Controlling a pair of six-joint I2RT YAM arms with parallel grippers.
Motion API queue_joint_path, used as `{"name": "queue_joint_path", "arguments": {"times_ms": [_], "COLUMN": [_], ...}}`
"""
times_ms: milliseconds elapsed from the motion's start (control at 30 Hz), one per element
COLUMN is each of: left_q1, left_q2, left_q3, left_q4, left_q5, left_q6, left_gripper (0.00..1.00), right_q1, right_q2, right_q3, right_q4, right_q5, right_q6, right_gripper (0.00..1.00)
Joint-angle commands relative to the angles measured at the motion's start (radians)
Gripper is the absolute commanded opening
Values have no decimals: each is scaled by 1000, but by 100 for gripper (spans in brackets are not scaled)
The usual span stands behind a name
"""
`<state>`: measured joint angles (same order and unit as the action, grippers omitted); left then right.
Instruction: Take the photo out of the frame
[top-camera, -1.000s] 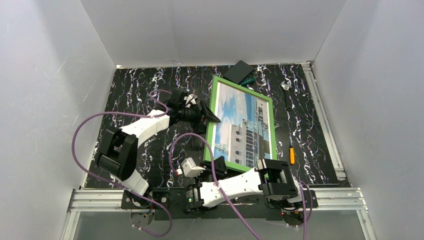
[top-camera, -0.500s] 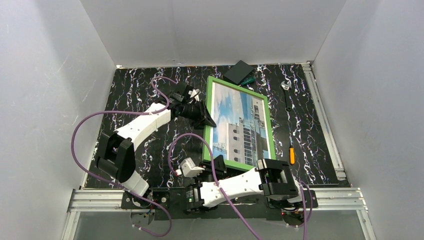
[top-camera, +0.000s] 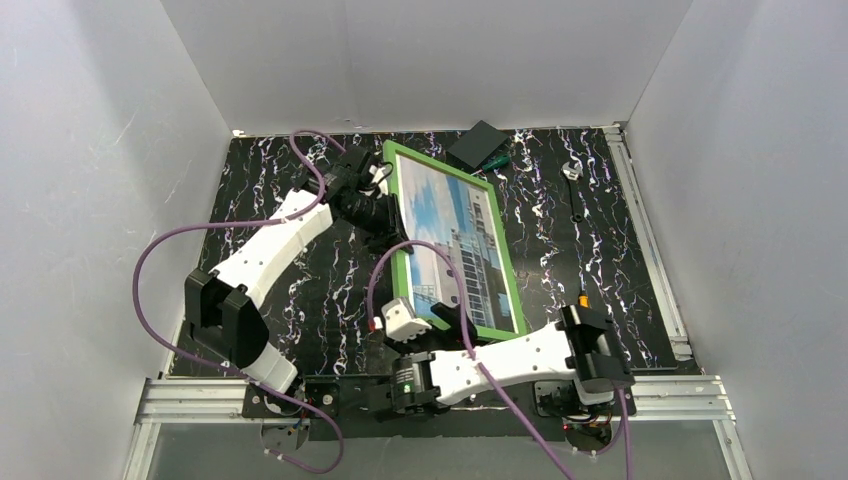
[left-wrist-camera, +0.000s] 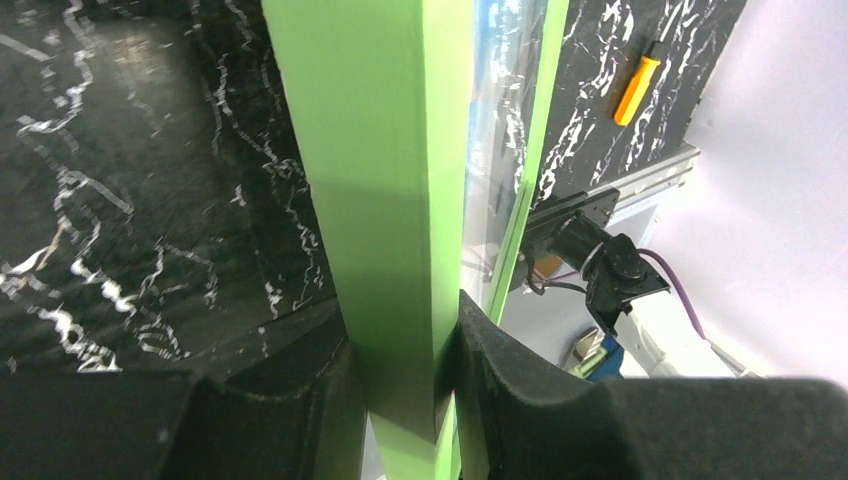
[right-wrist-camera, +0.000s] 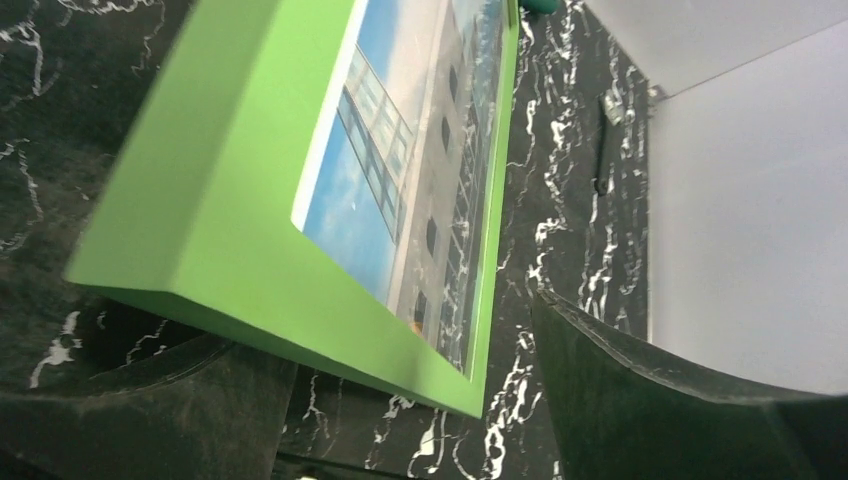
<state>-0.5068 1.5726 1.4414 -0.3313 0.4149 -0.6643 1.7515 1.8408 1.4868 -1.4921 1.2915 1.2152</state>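
The bright-green frame (top-camera: 505, 262) lies slanted across the middle of the table, and the photo (top-camera: 450, 240) of a white building and blue sky is still inside it. My left gripper (top-camera: 385, 222) is shut on the frame's left bar (left-wrist-camera: 380, 150), one finger on each face; the glossy photo (left-wrist-camera: 495, 130) shows beside it. My right gripper (top-camera: 440, 318) stands open at the frame's near end. Between its wide-apart fingers (right-wrist-camera: 680, 400), the frame's near corner (right-wrist-camera: 220, 200) hangs a little above the table without touching them. The photo (right-wrist-camera: 400, 150) is seen at a slant.
A black box (top-camera: 476, 143) and a green-handled tool (top-camera: 497, 160) lie at the back beside the frame's far corner. An orange-handled screwdriver (top-camera: 583, 300) lies to the right near my right arm, and a small metal part (top-camera: 571, 170) at the back right. White walls enclose the table.
My left gripper closed on the frame's left bar and drew it left and back, turning the frame. My right gripper opened and let go of the near end; its elbow swung right.
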Motion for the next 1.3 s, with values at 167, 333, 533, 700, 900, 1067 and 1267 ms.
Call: {"name": "queue_joint_path", "arguments": {"times_ms": [167, 333, 533, 700, 900, 1067, 1267], "left_q1": [60, 62, 63, 63, 46, -51, -117], "left_q2": [-49, 26, 71, 56, 14, 26, 29], "left_q3": [225, 352, 447, 456, 457, 506, 533], "left_q4": [-460, -559, -665, -672, -682, -703, -709], "left_q5": [-129, -177, -259, -263, -296, -398, -507], "left_q6": [168, 186, 261, 252, 167, 100, -21], "left_gripper": [0, 0, 0, 0, 0, 0, 0], "right_q1": [175, 199, 197, 159, -142, -374, -405], "right_q2": [-252, -431, -519, -574, -911, -1255, -999], "right_q3": [-151, -313, -286, -204, -416, -579, -335], "right_q4": [355, 757, 687, 373, 356, 746, 677], "right_q5": [-117, -387, -485, -377, -481, -692, -782], "right_q6": [-365, -642, -543, -269, -45, -244, -337], "right_gripper": [88, 86, 86, 87, 84, 86, 83]}}
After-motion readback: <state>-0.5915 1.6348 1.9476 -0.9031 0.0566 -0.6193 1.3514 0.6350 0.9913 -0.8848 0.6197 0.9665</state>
